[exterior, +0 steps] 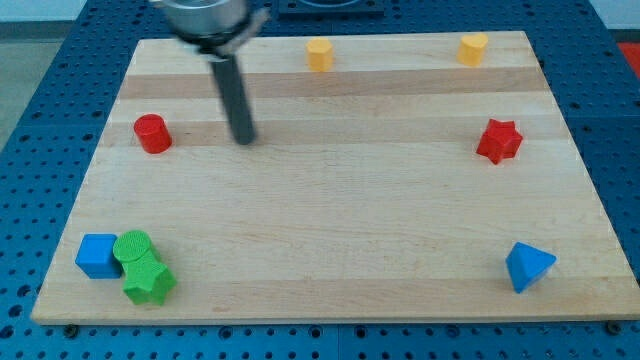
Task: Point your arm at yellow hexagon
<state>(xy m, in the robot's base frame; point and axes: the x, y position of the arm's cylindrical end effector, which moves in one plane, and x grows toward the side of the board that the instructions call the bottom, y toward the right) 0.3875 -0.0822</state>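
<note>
One yellow hexagon [318, 54] (beyond my tip [243, 140])

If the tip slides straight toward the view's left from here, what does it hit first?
Probably the red cylinder. My tip sits just right of it at about the same height in the view, apart from it, with bare board between.

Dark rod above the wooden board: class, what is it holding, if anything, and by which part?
Nothing is held. My tip rests on the bare wooden board, apart from every block, nearest the red cylinder.

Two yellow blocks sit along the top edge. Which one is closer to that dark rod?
The yellow block near the top middle is closer to my tip. The other yellow block sits far off toward the view's top right corner.
</note>
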